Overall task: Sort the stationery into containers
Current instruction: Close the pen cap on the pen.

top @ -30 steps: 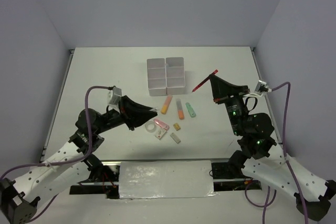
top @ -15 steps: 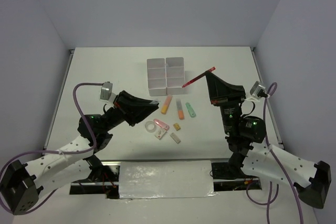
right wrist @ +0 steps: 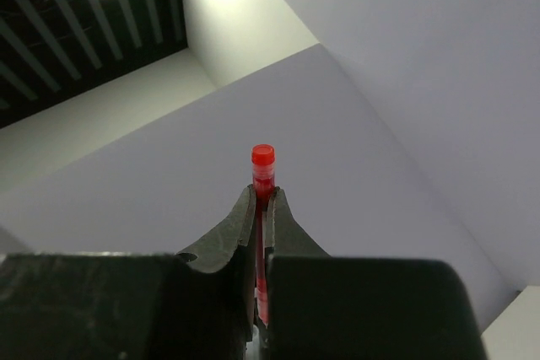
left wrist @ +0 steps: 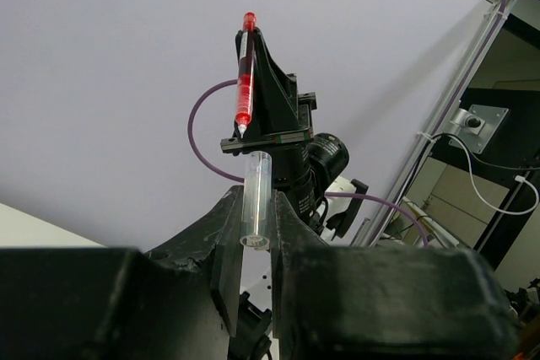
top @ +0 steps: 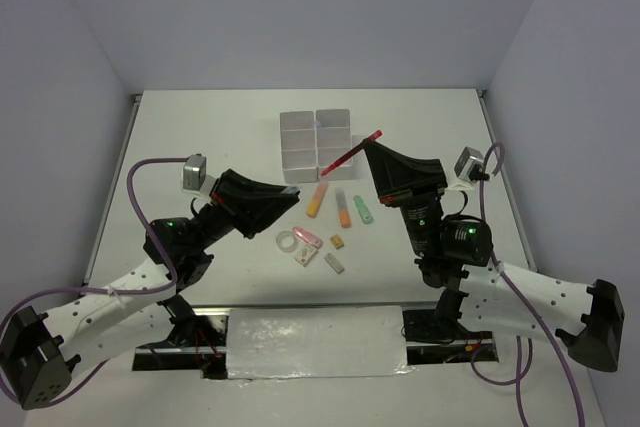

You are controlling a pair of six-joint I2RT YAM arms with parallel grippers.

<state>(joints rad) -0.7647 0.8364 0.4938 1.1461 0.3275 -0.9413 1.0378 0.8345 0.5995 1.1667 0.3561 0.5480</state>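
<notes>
A red pen (top: 350,152) was clenched in the right jaws above the boxes (top: 316,137), seemingly for capping; a clear tube (left wrist: 256,200) was pinched by the left jaws.

Mostly white: desk (top: 200,137), containers (top: 316,143); plus red pen (top: 350,153), clear tube (left wrist: 256,200).
Black left claw (left wrist: 256,212), black right claw (right wrist: 261,201); peach highlighter (top: 317,198), orange highlighter (top: 344,209), green highlighter (top: 363,210); 2 purple cables (top: 150,172); lilac walls (top: 300,17).
</notes>
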